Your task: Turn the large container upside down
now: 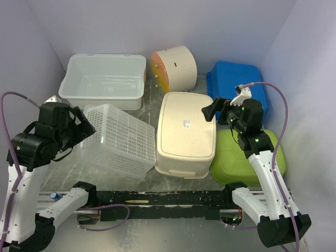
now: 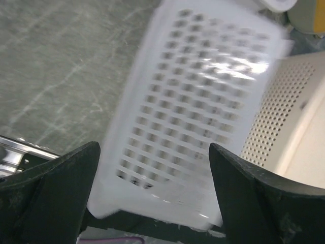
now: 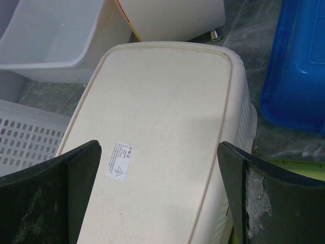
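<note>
A white lattice basket (image 1: pixel 121 139) is steeply tilted at left centre; it is blurred in the left wrist view (image 2: pixel 203 91). My left gripper (image 1: pixel 84 123) is open at its left end, and its fingers straddle the basket's near edge without touching it (image 2: pixel 152 152). A large cream perforated basket (image 1: pixel 186 134) lies bottom up in the middle. My right gripper (image 1: pixel 220 107) is open and empty above its far right part, over the flat base (image 3: pixel 158 147). A clear white tub (image 1: pixel 102 81) stands upright at the back left.
A round cream and orange container (image 1: pixel 176 67) lies on its side at the back. A blue bin (image 1: pixel 239 84) sits bottom up at the back right, and a green bin (image 1: pixel 247 152) sits beside the cream basket. A black rail (image 1: pixel 157 199) runs along the near edge.
</note>
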`<state>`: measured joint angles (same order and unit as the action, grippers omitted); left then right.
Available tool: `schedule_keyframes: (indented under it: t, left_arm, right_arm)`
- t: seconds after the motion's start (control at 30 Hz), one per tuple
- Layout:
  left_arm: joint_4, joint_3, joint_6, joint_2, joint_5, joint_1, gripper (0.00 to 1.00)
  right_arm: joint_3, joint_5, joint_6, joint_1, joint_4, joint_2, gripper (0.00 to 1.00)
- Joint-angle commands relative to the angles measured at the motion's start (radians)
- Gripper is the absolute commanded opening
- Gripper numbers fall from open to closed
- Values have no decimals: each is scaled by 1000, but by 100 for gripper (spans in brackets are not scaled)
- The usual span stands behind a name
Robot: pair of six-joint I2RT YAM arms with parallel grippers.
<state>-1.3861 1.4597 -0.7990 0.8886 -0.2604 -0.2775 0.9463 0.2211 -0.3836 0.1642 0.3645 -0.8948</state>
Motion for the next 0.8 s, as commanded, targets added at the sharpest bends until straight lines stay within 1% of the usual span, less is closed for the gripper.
schedule_keyframes:
  t: [0.0,0.2,0.27,0.37,0.43,0.47,0.53,0.6,0.67,0.77]
  left_arm:
    - [-28,103,99,23,-151,4,99]
    - [-27,251,189,86,-311,4,99]
    - [-25,291,223,122,-337,4,99]
    - [9,338,286,192,-339,4,99]
    - [82,320,314,227,-306,4,99]
    - [126,301,323,245,-268,4,99]
    - [198,260,311,293,-222,4,99]
    - [260,232,289,364,-208,11,99]
    - [319,225,274,440,-161,33,99]
    - [385,239,229,576,-55,92,100]
  right_arm:
    - [22,0,11,3,-9,4,100]
    - [11,-7,12,4,0,15,100]
    - [4,-8,11,4,-1,20,100]
    - [-1,-5,5,3,-8,18,100]
    - [-1,3,0,4,-9,14,100]
    - [-1,6,-5,3,-11,12,100]
    - [0,14,-18,4,-13,9,100]
    - [5,22,-29,5,-8,11,100]
    - [10,24,-34,4,5,19,100]
    - [11,11,-28,4,30,43,100]
